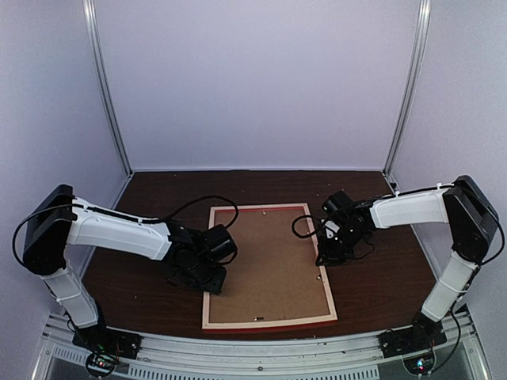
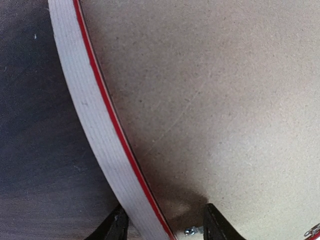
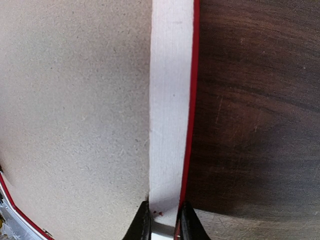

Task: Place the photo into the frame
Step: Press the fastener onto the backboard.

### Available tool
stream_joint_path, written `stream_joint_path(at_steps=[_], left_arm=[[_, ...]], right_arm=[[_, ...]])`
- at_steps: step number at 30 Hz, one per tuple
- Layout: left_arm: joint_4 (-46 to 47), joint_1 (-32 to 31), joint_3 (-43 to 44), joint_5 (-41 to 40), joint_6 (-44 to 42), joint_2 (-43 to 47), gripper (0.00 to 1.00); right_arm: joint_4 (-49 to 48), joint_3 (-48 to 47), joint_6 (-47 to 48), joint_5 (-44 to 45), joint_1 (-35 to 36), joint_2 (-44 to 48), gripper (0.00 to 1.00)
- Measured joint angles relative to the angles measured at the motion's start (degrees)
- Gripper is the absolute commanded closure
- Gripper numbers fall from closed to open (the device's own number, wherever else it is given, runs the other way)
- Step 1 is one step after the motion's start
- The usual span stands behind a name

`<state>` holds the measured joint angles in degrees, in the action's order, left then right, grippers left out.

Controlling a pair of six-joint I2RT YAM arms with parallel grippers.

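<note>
The frame [image 1: 269,321] lies back up on the dark table, its pale wood back and thin red edge showing. A plain brown backing board [image 1: 265,261] fills its opening. The photo is not in view. My left gripper [image 1: 212,279] is at the frame's left rail. In the left wrist view this gripper [image 2: 165,227] is open, its fingers straddling the rail [image 2: 95,125] and a strip of board [image 2: 215,90]. My right gripper [image 1: 323,257] is at the right rail. In the right wrist view it [image 3: 164,225] is shut on the rail [image 3: 170,100].
The dark wood table [image 3: 250,100] extends around the frame, with grey walls behind and at both sides. A small metal tab [image 2: 190,231] sits on the board between the left fingers. A similar tab [image 1: 318,277] shows by the right rail.
</note>
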<state>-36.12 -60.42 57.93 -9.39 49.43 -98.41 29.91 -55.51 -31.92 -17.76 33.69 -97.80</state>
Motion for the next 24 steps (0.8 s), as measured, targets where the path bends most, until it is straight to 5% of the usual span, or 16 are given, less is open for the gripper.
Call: stream_joint_path(at_steps=[11,24], left_arm=[[1.6,-1.2,-2.8,1.9,0.6,2.2,0.44],[1.5,-1.5,-4.3,3.1,2.0,3.6,0.57]], right_arm=[[0.0,0.0,0.0,0.0,0.0,0.0,0.95],[-0.4,0.3,0.0,-0.3,-0.1,0.0,0.95]])
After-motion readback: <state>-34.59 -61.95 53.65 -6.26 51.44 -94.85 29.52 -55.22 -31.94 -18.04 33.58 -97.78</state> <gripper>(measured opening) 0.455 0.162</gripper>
